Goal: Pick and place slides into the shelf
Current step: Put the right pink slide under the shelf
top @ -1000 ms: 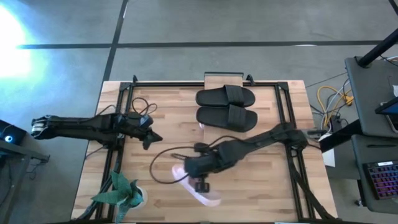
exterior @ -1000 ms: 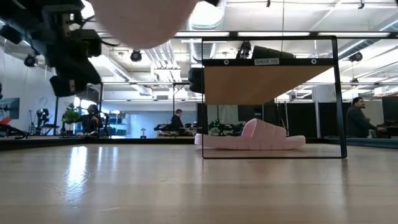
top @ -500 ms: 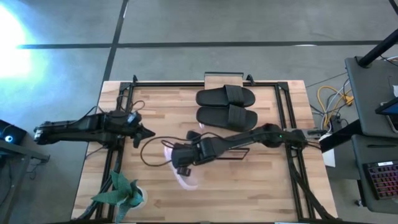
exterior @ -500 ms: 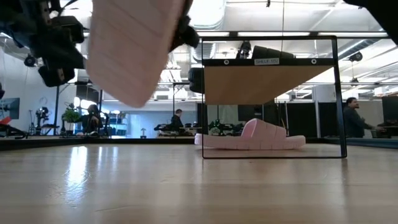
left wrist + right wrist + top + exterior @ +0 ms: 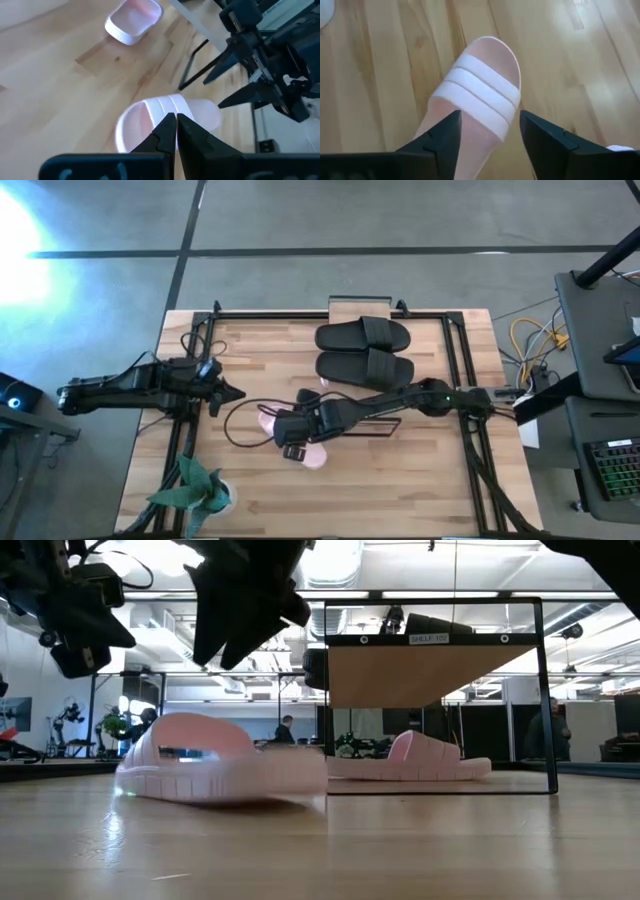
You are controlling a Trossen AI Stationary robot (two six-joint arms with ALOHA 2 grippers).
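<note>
While the two matte black slip-on slides [image 5: 362,352] sit on the light wooden plank top of the thin dark-framed shelf [image 5: 360,306], one pale pink slide [image 5: 410,762] lies under it on the lower level, so the shelf looks one slide short. The other pale pink slide [image 5: 308,450] lies sole-down on the wooden tabletop [image 5: 420,480], beside the shelf, probably for a re-grip. Right gripper [image 5: 490,132] hovers just above it, fingers spread wide, nothing held, arm stretched low across the table. Left gripper [image 5: 176,131] waits near the left edge, fingers pressed together, empty, pointing toward the slide.
</note>
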